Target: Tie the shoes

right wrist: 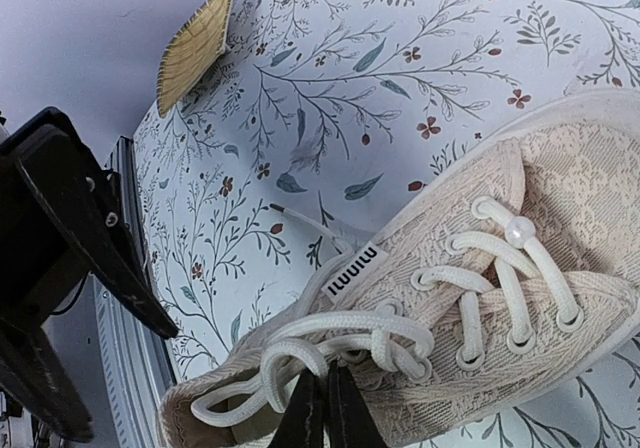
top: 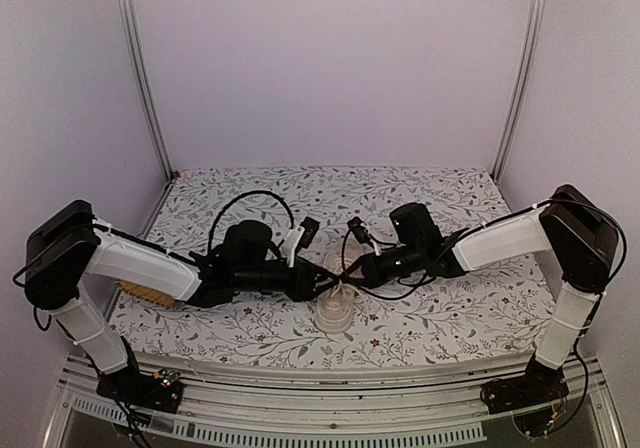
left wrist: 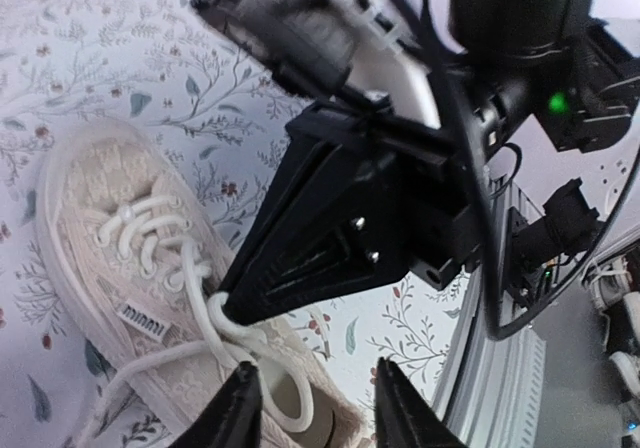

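The cream lace-up shoe [top: 333,314] lies on the floral cloth between the two arms, toe pointing away. In the right wrist view the shoe [right wrist: 545,298] fills the lower right, and my right gripper [right wrist: 326,408] is shut on a loop of its pale laces [right wrist: 345,340] near the top eyelets. In the left wrist view the right gripper's black fingertips [left wrist: 232,306] pinch that lace over the shoe [left wrist: 95,233]. My left gripper [left wrist: 316,408] stands open just above the heel opening, nothing between its fingers. In the top view both grippers meet over the shoe, left [top: 322,284] and right [top: 352,272].
A flat yellow woven mat [top: 140,293] lies at the cloth's left, partly under the left arm, and shows far off in the right wrist view [right wrist: 195,48]. The table's metal front rail [top: 330,380] runs just behind the shoe's heel. Cables loop above both wrists.
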Motion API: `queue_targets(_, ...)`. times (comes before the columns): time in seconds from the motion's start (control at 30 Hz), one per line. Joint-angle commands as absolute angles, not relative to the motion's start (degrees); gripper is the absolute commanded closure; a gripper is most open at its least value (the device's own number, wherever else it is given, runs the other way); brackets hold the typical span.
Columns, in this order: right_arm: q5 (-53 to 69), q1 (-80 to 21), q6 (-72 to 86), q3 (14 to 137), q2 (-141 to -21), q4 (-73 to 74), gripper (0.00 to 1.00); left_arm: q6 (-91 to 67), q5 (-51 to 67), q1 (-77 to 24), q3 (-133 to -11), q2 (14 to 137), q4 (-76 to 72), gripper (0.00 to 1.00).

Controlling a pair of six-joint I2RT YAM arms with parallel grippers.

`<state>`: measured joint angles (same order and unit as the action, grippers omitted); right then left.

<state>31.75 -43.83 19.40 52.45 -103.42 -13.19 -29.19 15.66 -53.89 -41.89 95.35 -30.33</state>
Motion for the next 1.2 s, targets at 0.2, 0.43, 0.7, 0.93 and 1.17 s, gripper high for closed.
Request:
queue_targets(0.2,30.86,-43.97,18.46,52.36,-104.37,-12.22,0.98,-31.81,7.36,-53.18,-51.65,98.32,-14.32,0.57)
queue_targets(0.43,30.16,-43.99,18.45,52.03,-103.60,-12.10,0.98,-34.15,7.86,-52.14,-54.14,102.14,-13.63,0.72)
queue_targets(0.7,29.43,-43.99,19.07,52.11,-103.18,-12.13,0.98,-35.24,8.53,-51.25,-54.33,103.52,-15.29,0.81)
queue_targets(0.93,28.91,-43.97,19.28,52.37,-103.12,-12.13,0.98,-35.36,10.52,-51.19,-54.16,103.89,-17.13,0.90)
queue_targets(1.17,27.80,-43.96,20.29,53.66,-103.63,-11.43,0.98,-35.82,12.18,-51.09,-53.41,103.90,-19.76,1.00)
